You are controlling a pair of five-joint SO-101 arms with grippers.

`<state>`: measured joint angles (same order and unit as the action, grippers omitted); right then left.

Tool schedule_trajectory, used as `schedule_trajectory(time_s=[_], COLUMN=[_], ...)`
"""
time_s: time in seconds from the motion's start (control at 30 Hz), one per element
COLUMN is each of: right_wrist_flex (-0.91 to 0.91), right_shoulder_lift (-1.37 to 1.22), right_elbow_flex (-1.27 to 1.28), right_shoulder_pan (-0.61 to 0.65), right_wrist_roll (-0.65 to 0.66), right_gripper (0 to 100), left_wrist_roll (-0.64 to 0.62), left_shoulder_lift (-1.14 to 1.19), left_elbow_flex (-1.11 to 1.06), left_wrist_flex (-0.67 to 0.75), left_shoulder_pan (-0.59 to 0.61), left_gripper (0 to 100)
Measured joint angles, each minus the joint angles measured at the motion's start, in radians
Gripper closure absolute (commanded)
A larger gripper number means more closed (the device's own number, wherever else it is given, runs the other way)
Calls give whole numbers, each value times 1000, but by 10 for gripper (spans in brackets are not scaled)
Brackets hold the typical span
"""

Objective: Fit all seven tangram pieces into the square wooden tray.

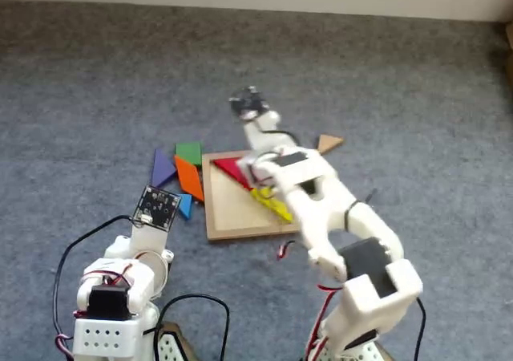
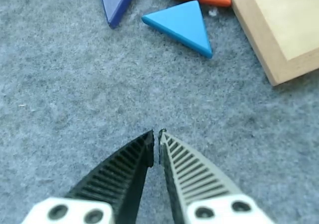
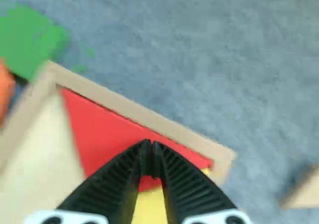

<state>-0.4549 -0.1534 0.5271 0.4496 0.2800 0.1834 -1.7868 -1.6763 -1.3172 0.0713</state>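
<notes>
The square wooden tray [image 1: 232, 221] lies in the middle of the grey carpet. A red triangle [image 1: 228, 168] sits in its far part and a yellow piece [image 1: 272, 204] beside it. My right gripper [image 3: 149, 147] is shut, empty, with its tips just over the red triangle [image 3: 104, 129] near the tray's far rim [image 3: 149, 117]. Left of the tray lie a green piece [image 1: 189, 152], a purple triangle [image 1: 163, 168], an orange piece [image 1: 189, 178] and a small blue triangle [image 1: 185, 206]. My left gripper [image 2: 155, 137] is shut, empty, low over the carpet, short of the blue triangle [image 2: 182, 25].
A tan triangle [image 1: 329, 143] lies on the carpet right of the tray's far corner. The right arm [image 1: 309, 188] stretches over the tray's right half and hides part of it. Open carpet extends on all sides, beyond the tray too.
</notes>
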Motion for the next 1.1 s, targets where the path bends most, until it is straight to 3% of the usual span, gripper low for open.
schedule_trajectory(time_s=[0.33,0.47,0.57,0.67,0.9,1.1], right_wrist_flex=[-43,-44,-44,-44,-44,-163], right_shoulder_lift=[34,34,34,34,-58,-253], right_elbow_flex=[2,-77,-127,-144,-172,-382], right_shoulder_pan=[-153,-269,-330,-328,-313,-290], right_wrist_roll=[5,-181,-288,-313,-330,-476], right_gripper=[978,947,820,709,710,710], left_wrist_roll=[0,0,0,0,0,0], left_shoulder_lift=[0,0,0,0,0,0], left_elbow_flex=[0,0,0,0,0,0], left_wrist_flex=[0,0,0,0,0,0], left_shoulder_pan=[0,0,0,0,0,0], left_gripper=[954,954,954,954,954,954])
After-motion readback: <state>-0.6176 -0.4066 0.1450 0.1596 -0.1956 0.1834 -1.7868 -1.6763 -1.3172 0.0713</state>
